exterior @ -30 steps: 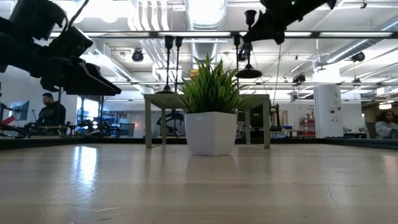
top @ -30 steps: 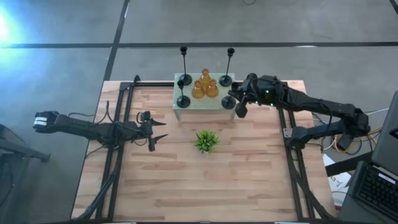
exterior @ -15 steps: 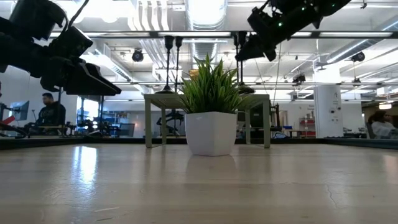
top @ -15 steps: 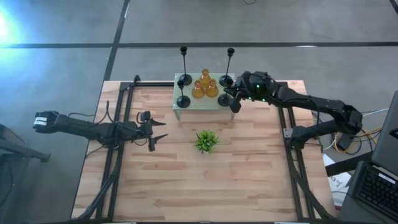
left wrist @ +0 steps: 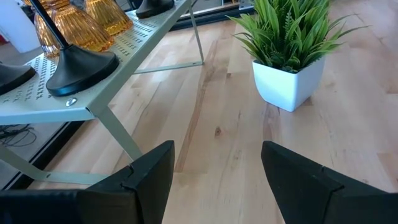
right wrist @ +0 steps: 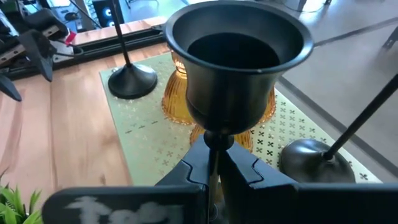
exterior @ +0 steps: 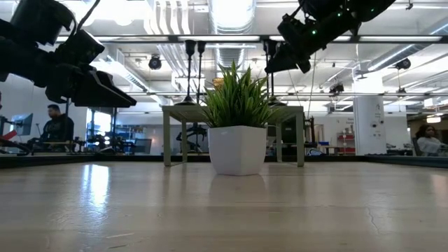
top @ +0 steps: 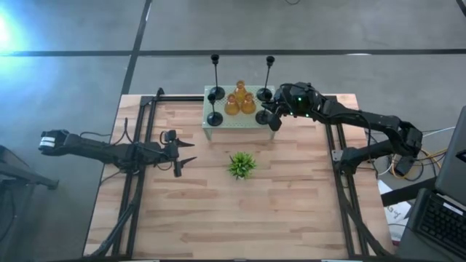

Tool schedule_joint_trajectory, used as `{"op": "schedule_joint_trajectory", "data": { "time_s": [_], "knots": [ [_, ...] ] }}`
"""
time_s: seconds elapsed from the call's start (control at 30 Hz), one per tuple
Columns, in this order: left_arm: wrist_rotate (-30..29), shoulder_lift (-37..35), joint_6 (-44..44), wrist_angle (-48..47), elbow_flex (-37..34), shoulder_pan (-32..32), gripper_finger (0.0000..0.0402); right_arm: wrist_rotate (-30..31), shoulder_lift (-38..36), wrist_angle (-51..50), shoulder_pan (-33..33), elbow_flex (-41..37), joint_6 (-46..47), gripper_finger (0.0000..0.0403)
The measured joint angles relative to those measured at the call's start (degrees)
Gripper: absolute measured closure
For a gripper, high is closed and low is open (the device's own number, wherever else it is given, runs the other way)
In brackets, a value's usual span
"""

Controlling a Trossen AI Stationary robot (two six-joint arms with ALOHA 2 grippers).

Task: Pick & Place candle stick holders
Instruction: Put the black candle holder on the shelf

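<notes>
A pale green perforated stand (top: 233, 125) at the table's far middle carries two tall black candle stick holders (top: 215, 76) (top: 269, 73), three amber glass ones (top: 240, 102) and a short black one (top: 213, 116). My right gripper (top: 274, 121) is over the stand's right end, shut on another short black holder (right wrist: 239, 56) with a wide cup. My left gripper (left wrist: 214, 180) hovers open over the table's left part, away from the stand, with nothing between its fingers. My right gripper pinches the black holder's thin stem (right wrist: 213, 138) just under the cup between its two fingers (right wrist: 249, 168). It comes from the table's right, slanting slightly down. The holder stands upright with its cup up. Its base shows beside the fingers, on the stand's front right corner.
A small spiky green plant in a white pot (top: 241, 165) stands mid-table in front of the stand. Black rails (top: 138, 182) (top: 342, 189) run along both table sides. In the low view, people show in the room behind the table.
My right gripper has carried the black holder a little toward the table's left and far edge, over the stand's right end, and has sunk with it. It has stayed shut, and the holder has stayed upright.
</notes>
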Motion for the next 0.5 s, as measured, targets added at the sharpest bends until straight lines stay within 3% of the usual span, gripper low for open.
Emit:
{"op": "schedule_joint_trajectory", "data": {
  "time_s": [0.2,0.5],
  "knots": [
    [0.0,0.0,0.0,0.0,0.0,0.0,0.0156,0.0,0.2,0.0,0.0,0.0,0.0,0.0387],
    [0.0,0.0,0.0,0.0,0.0,0.0,0.0156,0.0,0.2,-0.3,0.0,0.0,1.3,0.0344]
  ]
}}
